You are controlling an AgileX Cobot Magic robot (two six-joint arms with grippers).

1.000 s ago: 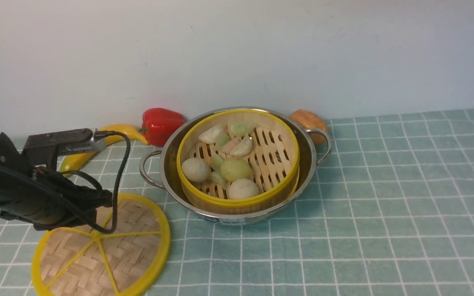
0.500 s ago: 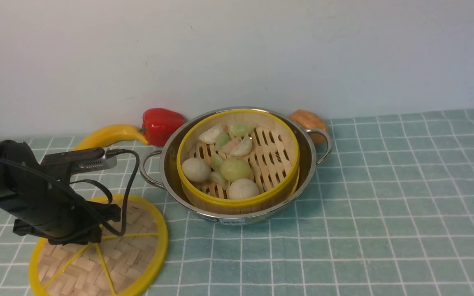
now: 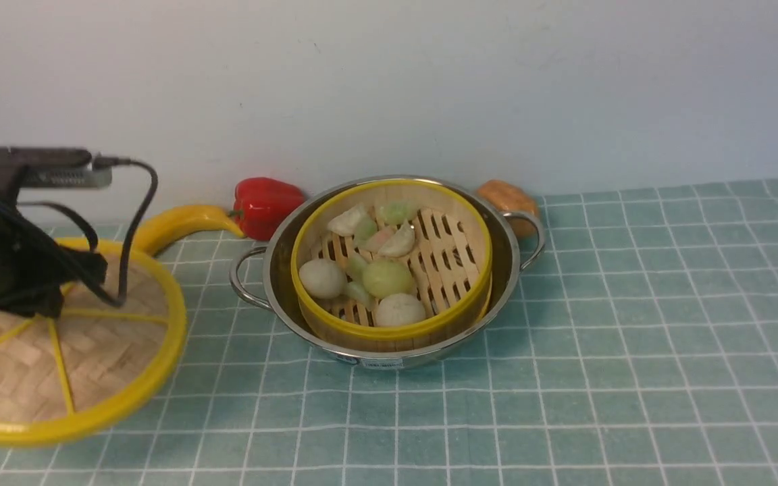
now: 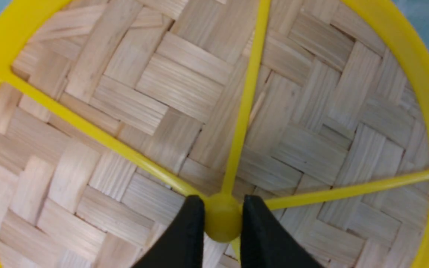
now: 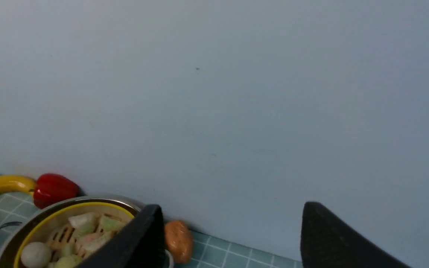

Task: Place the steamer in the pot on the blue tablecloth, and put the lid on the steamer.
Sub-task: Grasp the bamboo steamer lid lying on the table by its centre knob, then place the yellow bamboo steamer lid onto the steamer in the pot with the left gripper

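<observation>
The steamer [image 3: 429,266], a yellow-rimmed bamboo basket with toy buns and dumplings, sits inside the steel pot [image 3: 281,250] on the blue tablecloth [image 3: 632,337]. The lid [image 3: 112,351], a woven disc with yellow rim and spokes, hangs lifted at the far left. My left gripper [image 4: 222,219] is shut on the lid's yellow central hub; the lid [image 4: 184,93] fills the left wrist view. My right gripper [image 5: 233,212] is open and empty, raised, facing the wall, with the steamer [image 5: 80,230] and pot [image 5: 6,249] low in its view. It is out of the front view.
A red pepper [image 3: 264,202] and a yellow banana [image 3: 173,226] lie by the wall left of the pot. A brown potato-like item [image 3: 507,199] lies behind the pot's right handle. The wall rises close behind.
My left gripper dropped onto the lid's hub, closed on it and lifted the lid up and to the left, nearer the camera. The steamer and pot have not moved.
</observation>
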